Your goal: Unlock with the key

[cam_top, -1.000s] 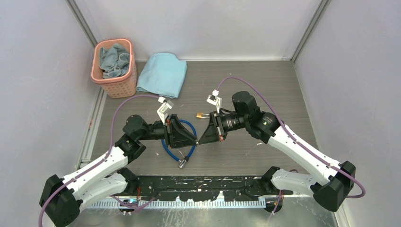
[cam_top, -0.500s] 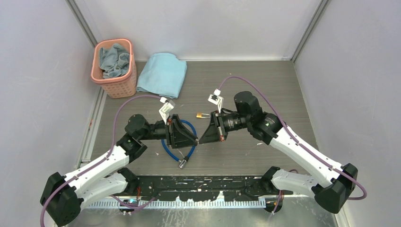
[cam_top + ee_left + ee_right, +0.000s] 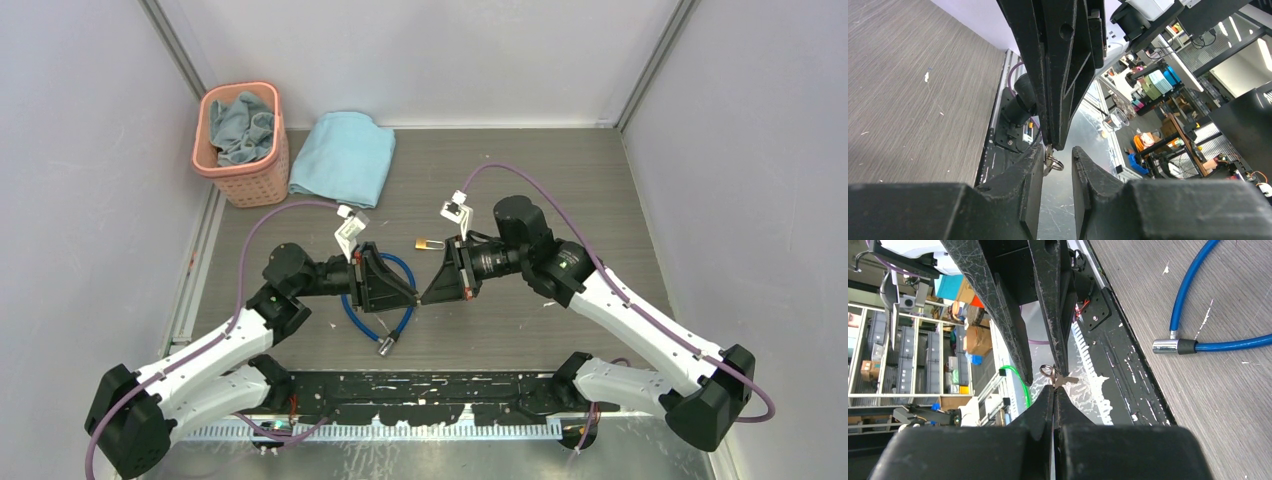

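Barely anything shifted since a second ago: right tool [image 3: 1055,390] clamped on the key [image 3: 1063,380] mid-frame, left tool [image 3: 1057,150] apart, seemingly around it for a handover; padlock [image 3: 430,243] on the surface [image 3: 560,180] just above centre, unlocking not yet begun.

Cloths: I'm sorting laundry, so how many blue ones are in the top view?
2. One crumpled cloth sits in the pink basket, back left; one folded cloth lies on the table beside it. The basket may hide more.
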